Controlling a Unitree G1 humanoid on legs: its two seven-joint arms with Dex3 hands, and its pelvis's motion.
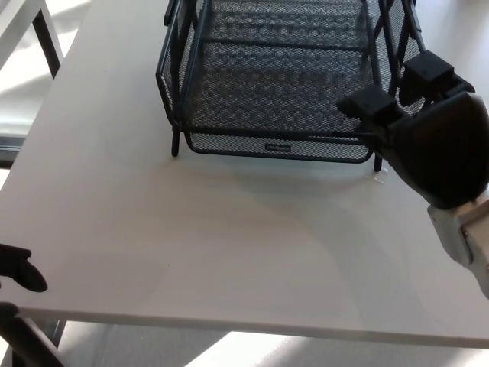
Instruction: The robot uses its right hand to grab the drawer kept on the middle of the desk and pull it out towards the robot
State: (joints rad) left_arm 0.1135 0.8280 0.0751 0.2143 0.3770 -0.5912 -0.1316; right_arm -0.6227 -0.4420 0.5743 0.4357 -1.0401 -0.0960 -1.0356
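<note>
A black wire-mesh rack [177, 115] stands at the far middle of the white desk [191, 245]. Its upper drawer [275, 76] is slid forward, so that its front rim lies almost over the lower tray's front [275, 147]. My right hand [435, 145] comes in from the right at the drawer's front right corner, and its black fingers [365, 103] are hooked over the drawer's front rim. Only a small black part of my left hand [21, 269] shows, low at the desk's near left edge.
The desk's near edge runs along the bottom of the picture, with floor below it. Another white table with a dark leg [47, 34] stands at the top left. A small white scrap [378, 176] lies by the rack's front right foot.
</note>
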